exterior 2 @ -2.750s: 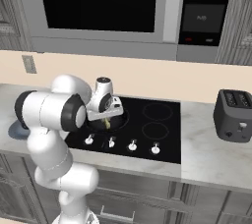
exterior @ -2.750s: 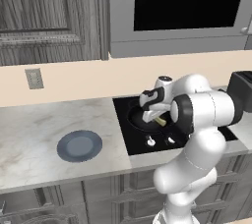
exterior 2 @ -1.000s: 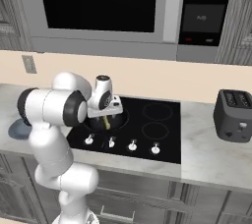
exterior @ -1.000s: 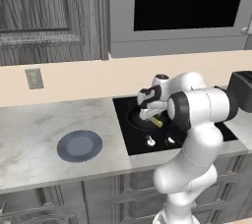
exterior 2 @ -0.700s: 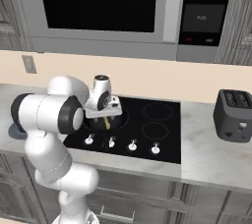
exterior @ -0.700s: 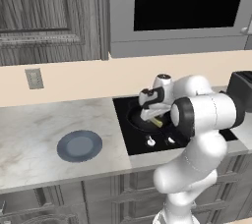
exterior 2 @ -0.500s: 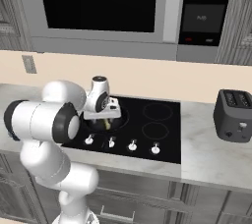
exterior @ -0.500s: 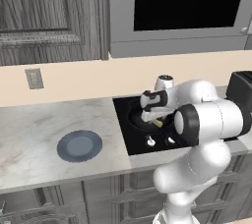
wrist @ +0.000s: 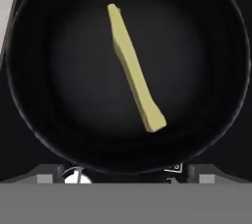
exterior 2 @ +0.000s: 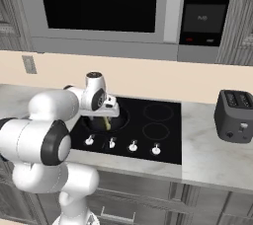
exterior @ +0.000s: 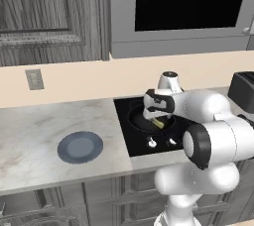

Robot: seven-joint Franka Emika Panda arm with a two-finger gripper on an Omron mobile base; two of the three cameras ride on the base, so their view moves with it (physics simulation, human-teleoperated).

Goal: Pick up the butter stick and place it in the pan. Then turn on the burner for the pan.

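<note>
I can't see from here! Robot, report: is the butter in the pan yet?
Hand open, above the pan. Butter stick lying flat inside it. Knobs not blocked.

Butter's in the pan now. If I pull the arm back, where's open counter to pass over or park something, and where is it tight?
Open: the marble between the blue-grey plate and the cooktop, and the counter between the cooktop and the toaster. Tight: around the pan holding the butter stick, with the open gripper above it and the knobs just in front.
</note>
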